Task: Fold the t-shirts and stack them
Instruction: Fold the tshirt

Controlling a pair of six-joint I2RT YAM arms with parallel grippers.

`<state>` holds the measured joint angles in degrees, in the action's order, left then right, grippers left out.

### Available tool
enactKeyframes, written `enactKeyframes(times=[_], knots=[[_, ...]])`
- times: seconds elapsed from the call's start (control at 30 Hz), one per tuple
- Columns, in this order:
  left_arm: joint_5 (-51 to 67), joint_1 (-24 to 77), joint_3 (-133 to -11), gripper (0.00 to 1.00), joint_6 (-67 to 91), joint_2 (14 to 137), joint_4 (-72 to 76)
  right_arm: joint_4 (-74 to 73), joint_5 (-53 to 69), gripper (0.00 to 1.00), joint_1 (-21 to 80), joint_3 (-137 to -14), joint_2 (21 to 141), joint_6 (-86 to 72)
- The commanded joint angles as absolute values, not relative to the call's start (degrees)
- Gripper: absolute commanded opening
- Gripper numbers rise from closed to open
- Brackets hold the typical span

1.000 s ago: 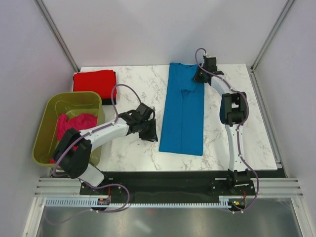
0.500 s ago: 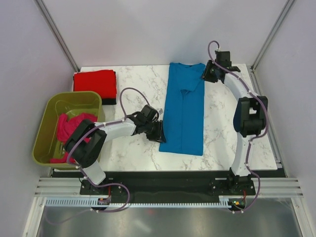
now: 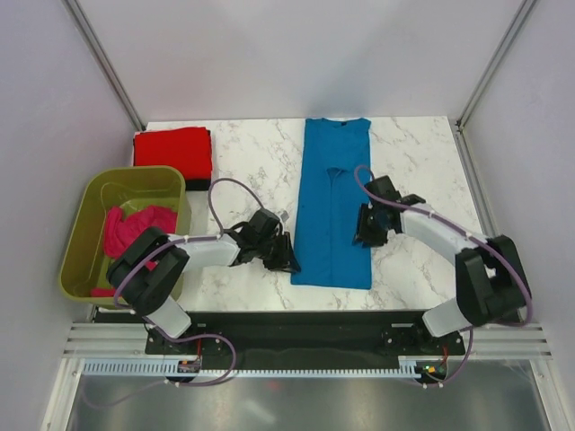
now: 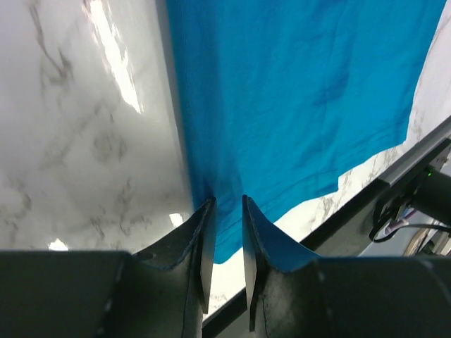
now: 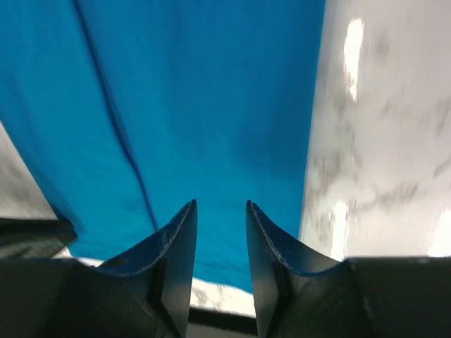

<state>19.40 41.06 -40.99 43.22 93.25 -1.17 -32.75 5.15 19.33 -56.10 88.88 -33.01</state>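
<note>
Right pincer [image 3: 366, 232] now beside blue t-shirt [image 3: 332, 193]

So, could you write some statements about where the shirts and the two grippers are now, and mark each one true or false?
1. The blue t-shirt lies in the tub. False: it lies flat on the table; the pink t-shirt is in the tub.
2. The red t-shirt lies folded at the table's far left corner. True.
3. The left gripper is at the blue t-shirt's left edge, near its near end. True.
4. The right gripper is over the red t-shirt. False: it is at the blue t-shirt's right edge.
</note>
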Motion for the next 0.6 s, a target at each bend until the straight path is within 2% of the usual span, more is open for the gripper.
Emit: enactKeyframes(times=[0.0, 0.3, 0.57], knots=[[13.5, 44.0, -35.4, 0.30, 47.5, 90.3, -7.0, -35.4, 2.4, 0.42, 22.4, -49.2, 76.6, -38.3], [9.0, 47.3, -33.1, 0.35, 51.8, 77.4, -15.2, -40.2, 1.8, 0.42, 32.4, -33.8, 58.8, -50.4], [7.5, 47.6, -35.5, 0.43, 49.8, 73.7, -20.6, -38.6, 2.8, 0.42, 37.5, -26.5, 52.3, -57.0]])
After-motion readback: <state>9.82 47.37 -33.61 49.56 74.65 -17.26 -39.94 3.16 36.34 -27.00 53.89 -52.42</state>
